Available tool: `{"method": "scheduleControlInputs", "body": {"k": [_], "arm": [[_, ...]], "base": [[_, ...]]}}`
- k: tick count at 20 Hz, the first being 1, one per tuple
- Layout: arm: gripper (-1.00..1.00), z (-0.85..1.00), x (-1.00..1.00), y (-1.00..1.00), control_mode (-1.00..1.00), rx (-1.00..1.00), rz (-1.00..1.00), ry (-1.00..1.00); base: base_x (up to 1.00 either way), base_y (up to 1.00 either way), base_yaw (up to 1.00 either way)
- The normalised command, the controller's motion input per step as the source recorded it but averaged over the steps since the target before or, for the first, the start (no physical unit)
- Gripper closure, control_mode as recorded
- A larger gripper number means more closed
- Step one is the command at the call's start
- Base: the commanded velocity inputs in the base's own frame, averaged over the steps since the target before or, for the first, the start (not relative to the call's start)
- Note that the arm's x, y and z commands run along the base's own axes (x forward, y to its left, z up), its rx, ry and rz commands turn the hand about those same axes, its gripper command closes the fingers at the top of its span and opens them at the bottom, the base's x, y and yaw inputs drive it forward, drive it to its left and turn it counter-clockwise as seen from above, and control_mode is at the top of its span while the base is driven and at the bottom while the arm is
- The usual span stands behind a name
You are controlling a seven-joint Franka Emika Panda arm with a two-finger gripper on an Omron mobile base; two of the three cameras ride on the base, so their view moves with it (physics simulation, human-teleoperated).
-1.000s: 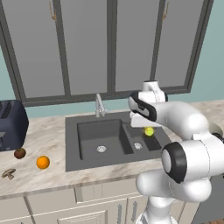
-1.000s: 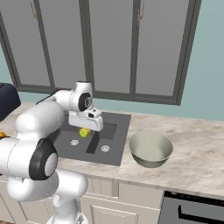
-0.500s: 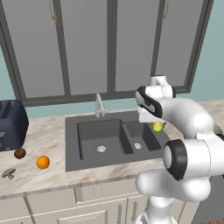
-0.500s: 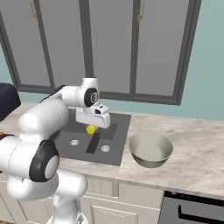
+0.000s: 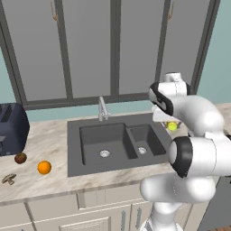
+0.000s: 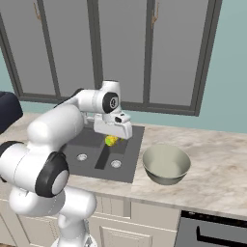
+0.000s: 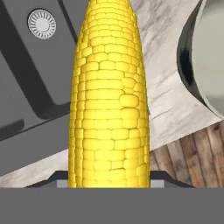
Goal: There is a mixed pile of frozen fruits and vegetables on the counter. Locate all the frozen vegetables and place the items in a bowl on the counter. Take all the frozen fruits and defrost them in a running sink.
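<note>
Yellow corn (image 7: pixel 109 94) is gripped in the hand (image 6: pixel 112 140), which is closed on the cob above the sink (image 6: pixel 87 144), over its edge nearest the bowl (image 6: pixel 165 164). A vegetable is judged to be in transit to the bowl; the next move calls for carrying it on past the sink's rim, over the bowl, then letting go. The cob's long axis runs across the hand (about level, apparently), its tip pointing at the back wall.
</note>
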Motion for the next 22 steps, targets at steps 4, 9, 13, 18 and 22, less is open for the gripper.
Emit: {"method": "scheduleControlInputs", "body": {"k": [4,9,13,18,22], "arm": [[1.00,0.16,-0.09,-0.41,-1.00,-0.01,-0.05,0.01],[1.00,0.12,-0.11,-0.41,-1.00,-0.01,-0.04,0.00],[1.00,0.00,-0.09,-0.47,-1.00,0.00,-0.03,-0.01],[1.00,0.00,-0.09,-0.46,-1.00,0.00,-0.02,-0.01],[1.00,0.00,-0.05,-0.46,-1.00,0.00,-0.02,-0.01]], "base": [[0.00,0.00,0.00],[0.00,0.00,0.00],[0.00,0.00,0.00],[0.00,0.00,0.00],[0.00,0.00,0.00]]}}
